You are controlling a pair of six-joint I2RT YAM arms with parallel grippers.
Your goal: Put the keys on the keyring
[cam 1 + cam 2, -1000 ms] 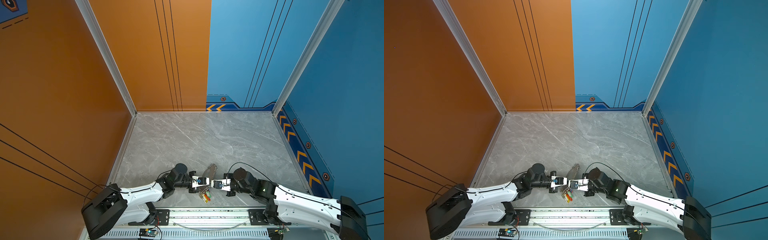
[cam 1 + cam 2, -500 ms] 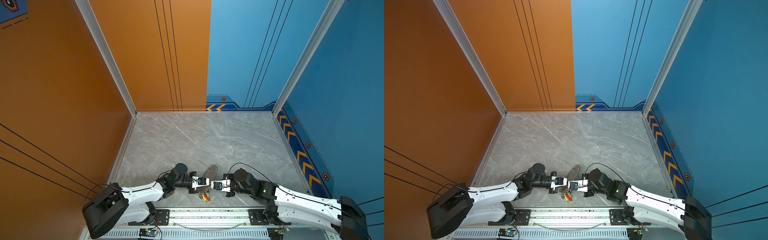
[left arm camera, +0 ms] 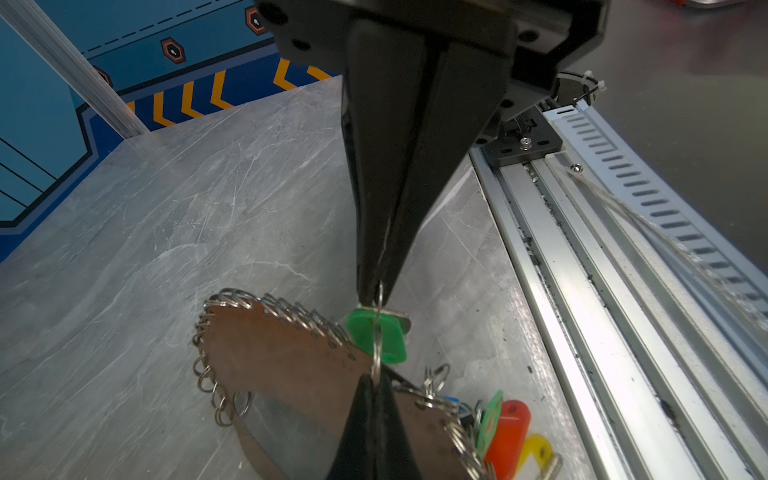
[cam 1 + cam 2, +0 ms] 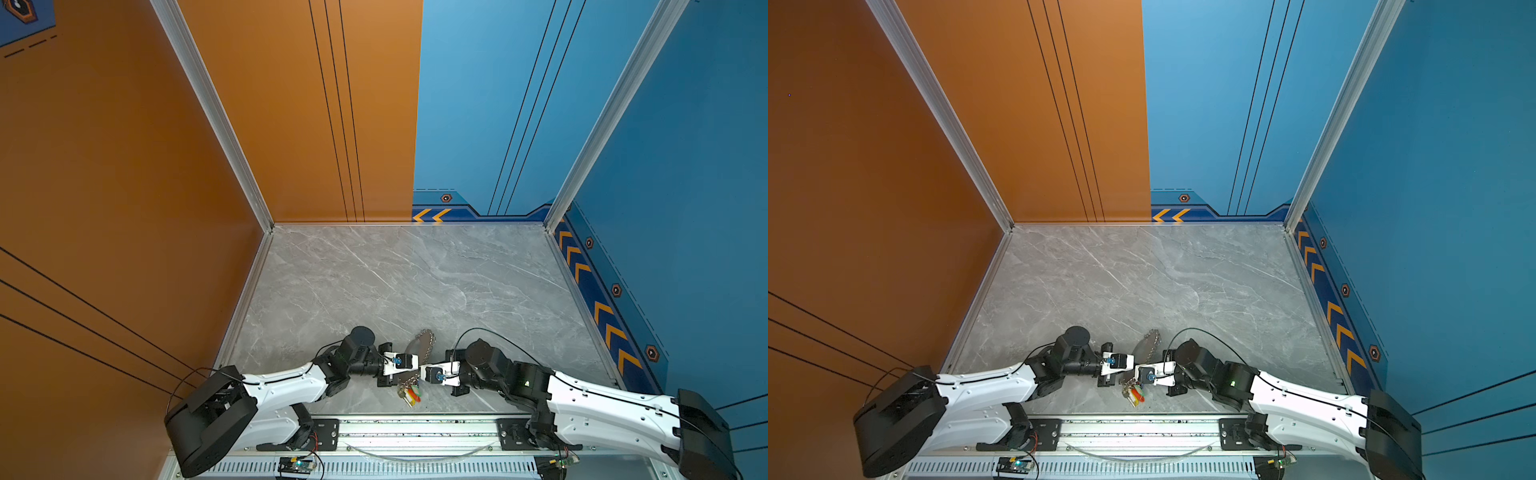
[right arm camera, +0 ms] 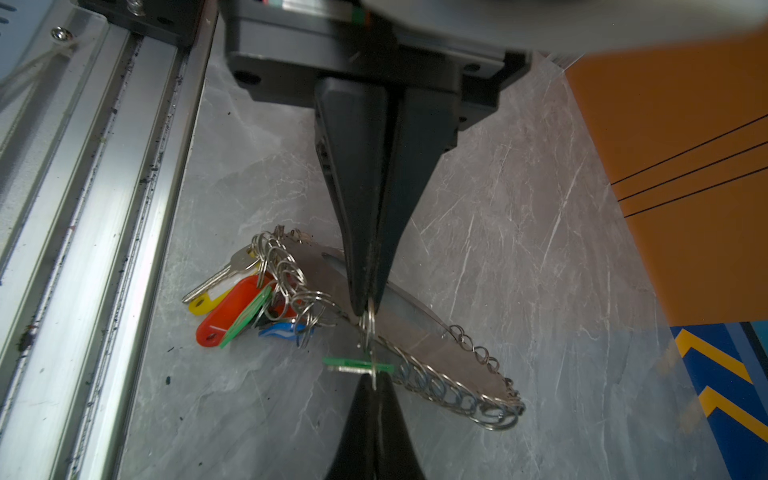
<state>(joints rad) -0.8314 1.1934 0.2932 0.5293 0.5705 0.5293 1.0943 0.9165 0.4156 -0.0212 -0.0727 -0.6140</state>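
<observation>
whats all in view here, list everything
keyring: 1, tan plate edged with silver rings, below the tools near the rail
bunched keys: at least 4 tags, yellow, red, green, blue, among the keyring's rings at its rail end
green key: 1, green tag, hanging on the silver ring
silver ring: 1, silver, pinched between both tools
table: 1, grey marble
rail: 1, aluminium, front edge
orange wall: left
blue wall: right
left tool: black, shut
right tool: black, shut
</observation>
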